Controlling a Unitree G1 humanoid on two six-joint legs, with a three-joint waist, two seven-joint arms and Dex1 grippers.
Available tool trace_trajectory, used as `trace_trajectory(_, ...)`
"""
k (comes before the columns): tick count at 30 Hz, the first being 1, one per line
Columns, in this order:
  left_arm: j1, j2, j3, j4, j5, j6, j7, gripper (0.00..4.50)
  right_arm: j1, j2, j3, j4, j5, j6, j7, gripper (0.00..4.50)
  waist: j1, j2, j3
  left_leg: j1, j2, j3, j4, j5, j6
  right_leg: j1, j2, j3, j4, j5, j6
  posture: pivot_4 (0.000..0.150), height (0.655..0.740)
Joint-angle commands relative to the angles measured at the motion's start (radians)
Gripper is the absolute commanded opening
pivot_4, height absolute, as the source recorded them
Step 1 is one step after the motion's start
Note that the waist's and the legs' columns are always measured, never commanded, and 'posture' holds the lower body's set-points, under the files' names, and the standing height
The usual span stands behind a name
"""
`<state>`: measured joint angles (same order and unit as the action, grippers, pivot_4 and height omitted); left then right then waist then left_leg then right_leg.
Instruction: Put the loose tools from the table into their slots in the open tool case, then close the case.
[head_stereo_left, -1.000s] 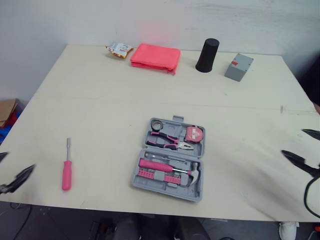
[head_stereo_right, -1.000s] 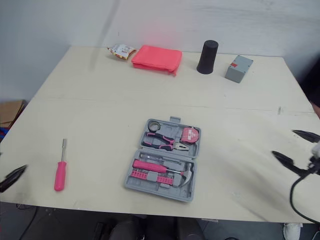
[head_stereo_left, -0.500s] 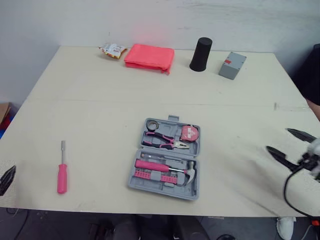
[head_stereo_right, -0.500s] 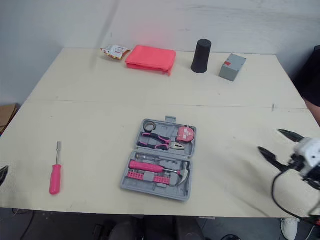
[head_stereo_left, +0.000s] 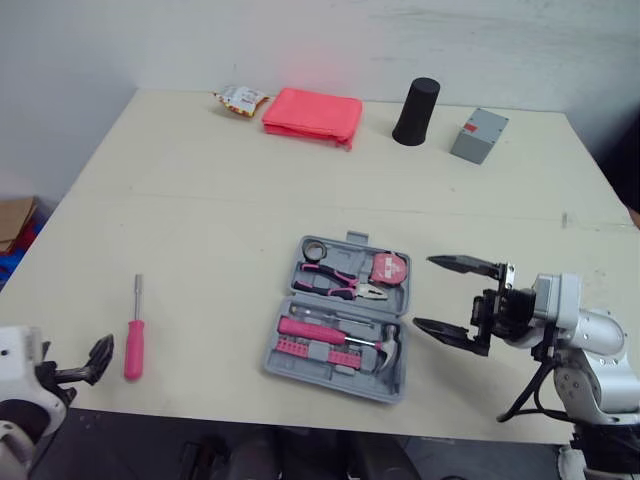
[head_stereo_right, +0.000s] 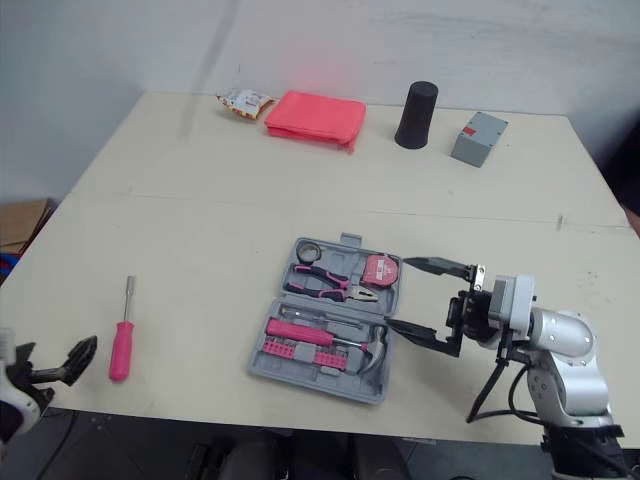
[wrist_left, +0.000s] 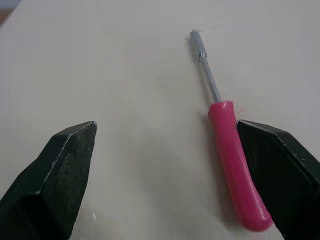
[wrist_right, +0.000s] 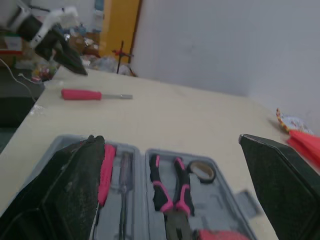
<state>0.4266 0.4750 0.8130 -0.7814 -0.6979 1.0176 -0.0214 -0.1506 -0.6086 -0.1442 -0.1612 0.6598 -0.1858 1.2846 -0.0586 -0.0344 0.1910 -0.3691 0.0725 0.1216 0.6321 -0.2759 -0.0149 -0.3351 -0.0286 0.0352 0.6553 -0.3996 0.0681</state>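
The pink screwdriver (head_stereo_left: 133, 341) lies loose on the tabletop (head_stereo_left: 200, 200), well left of the open tool case (head_stereo_left: 325, 381). The left gripper (wrist_left: 166, 127), jaws open, should straddle the handle squarely before closing. The right gripper (head_stereo_left: 423, 291) hangs open beside the case.

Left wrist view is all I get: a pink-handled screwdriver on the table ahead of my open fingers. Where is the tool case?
Observer: The open grey plastic tool case lies to the robot's right of the pink-handled screwdriver, near the table's front edge.
Operator: And the right gripper?
Observer: The right gripper hangs open beside the case's right side, fingers pointing at it.
Operator: Anything at the far edge?
Observer: A pink fabric pouch, black cylinder, grey box.
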Motion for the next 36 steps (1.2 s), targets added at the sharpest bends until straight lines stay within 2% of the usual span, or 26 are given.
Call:
trace_trajectory(1, -0.085, 0.013, -0.085, -0.040, 0.024, 0.147, 0.108, 4.50, -0.054, 0.012, 0.010, -0.052, 0.029, 0.014, 0.003, 4.45, 0.002, 0.000, 0.000, 0.000, 0.000, 0.000, 0.000, 0.001, -0.001, 0.000, 0.001, 0.000, 0.000, 0.001, -0.001, 0.150, 0.7400)
trace_trajectory(10, -0.241, -0.043, -0.168, 0.031, 0.091, 0.368, 0.172, 4.50, -0.012, 0.001, -0.007, -0.103, 0.014, 0.041, -0.010, 4.45, 0.006, 0.001, 0.000, -0.002, 0.000, 0.000, -0.002, 0.002, -0.005, -0.002, 0.001, -0.001, -0.003, 0.001, -0.002, 0.150, 0.7400)
trace_trajectory(13, -0.242, -0.062, -0.184, 0.054, 0.114, 0.431, 0.160, 3.70, 0.002, -0.002, -0.013, -0.126, 0.006, 0.043, -0.029, 4.50, 0.006, 0.002, 0.000, -0.001, 0.000, 0.000, -0.001, 0.003, -0.004, -0.001, 0.000, -0.001, -0.002, 0.001, -0.002, 0.150, 0.7400)
trace_trajectory(18, -0.200, -0.078, -0.152, 0.066, 0.155, 0.435, 0.136, 1.33, 0.020, -0.015, -0.025, -0.140, -0.001, 0.044, -0.043, 4.50, -0.005, 0.009, -0.005, 0.002, 0.000, 0.001, -0.002, 0.002, -0.004, 0.001, 0.001, 0.001, -0.002, 0.001, -0.002, 0.150, 0.7400)
trace_trajectory(20, -0.191, -0.073, -0.153, 0.068, 0.165, 0.437, 0.122, 0.53, 0.026, -0.021, -0.029, -0.139, -0.003, 0.042, -0.041, 4.50, -0.009, 0.010, -0.005, 0.003, 0.001, 0.000, -0.003, 0.002, -0.004, 0.000, 0.002, 0.001, -0.001, 0.001, -0.003, 0.150, 0.7400)
trace_trajectory(23, -0.205, -0.066, -0.160, 0.077, 0.182, 0.413, 0.105, 0.53, 0.034, -0.024, -0.037, -0.134, -0.008, 0.037, -0.040, 4.50, -0.014, 0.013, -0.007, 0.003, 0.001, 0.000, -0.003, 0.001, -0.005, 0.000, 0.003, 0.001, -0.001, 0.000, -0.004, 0.150, 0.7400)
trace_trajectory(26, -0.207, -0.001, -0.241, 0.066, 0.207, 0.194, -0.004, 0.53, 0.049, -0.027, -0.050, -0.128, -0.012, 0.033, -0.035, 4.50, -0.013, 0.013, -0.007, 0.003, 0.001, -0.001, -0.004, 0.002, -0.005, 0.000, 0.003, 0.001, -0.001, 0.000, -0.004, 0.150, 0.7400)
trace_trajectory(28, -0.217, 0.059, -0.302, 0.046, 0.207, 0.033, -0.135, 0.53, 0.077, -0.037, -0.071, -0.130, 0.000, 0.029, -0.018, 4.50, -0.006, 0.012, -0.006, 0.001, 0.001, -0.001, -0.003, 0.002, -0.004, -0.002, 0.003, 0.001, -0.001, 0.001, -0.005, 0.150, 0.7400)
trace_trajectory(30, -0.211, 0.175, -0.395, 0.031, 0.274, -0.156, -0.274, 0.53, 0.116, -0.056, -0.085, -0.148, 0.012, 0.036, 0.004, 4.50, 0.010, 0.007, -0.004, -0.001, 0.001, -0.001, -0.003, 0.002, -0.005, -0.002, 0.002, 0.000, -0.001, 0.001, -0.006, 0.150, 0.7400)
trace_trajectory(34, -0.259, 0.282, -0.514, 0.007, 0.287, -0.311, -0.433, 0.53, 0.194, -0.069, -0.093, -0.206, 0.018, 0.042, 0.006, 4.50, 0.022, 0.008, -0.004, -0.002, 0.000, 0.001, -0.005, -0.002, -0.007, -0.001, -0.001, 0.000, -0.008, 0.003, -0.007, 0.150, 0.7400)
trace_trajectory(36, -0.316, 0.358, -0.594, 0.019, 0.266, -0.415, -0.610, 0.53, 0.250, -0.074, -0.107, -0.243, 0.018, 0.044, -0.001, 4.50, 0.026, 0.008, -0.004, -0.003, 0.000, 0.001, -0.006, -0.001, -0.006, -0.001, -0.001, 0.000, -0.010, 0.003, -0.007, 0.150, 0.7400)
